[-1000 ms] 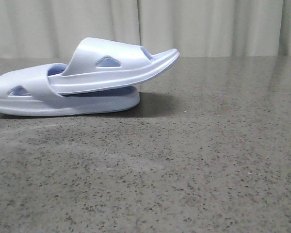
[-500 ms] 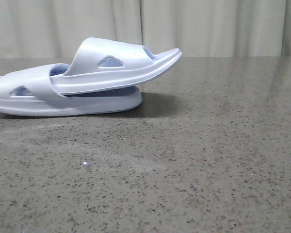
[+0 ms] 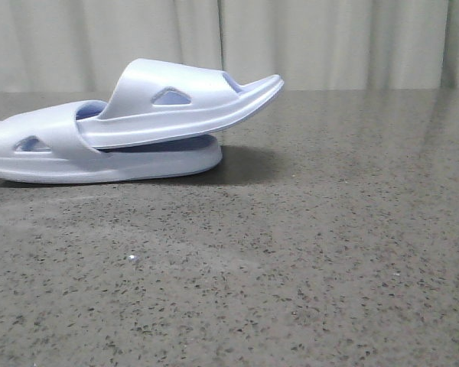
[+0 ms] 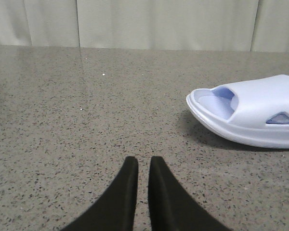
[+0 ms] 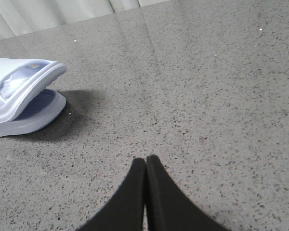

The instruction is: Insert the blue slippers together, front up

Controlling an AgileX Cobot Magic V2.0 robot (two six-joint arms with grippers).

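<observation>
Two pale lavender-blue slippers lie at the table's far left in the front view. The upper slipper (image 3: 183,99) has its heel pushed under the strap of the lower slipper (image 3: 53,157), and its toe tilts up to the right. The right wrist view shows the raised toe (image 5: 24,86) above the lower slipper's heel. The left wrist view shows one slipper's end (image 4: 250,113). My left gripper (image 4: 143,161) is shut and empty, with a thin slit between the fingers, and hangs over bare table apart from the slippers. My right gripper (image 5: 145,160) is shut and empty, also apart. Neither gripper shows in the front view.
The speckled grey stone table (image 3: 306,252) stretches to the front and right of the slippers. A pale curtain (image 3: 329,38) hangs behind the table's far edge.
</observation>
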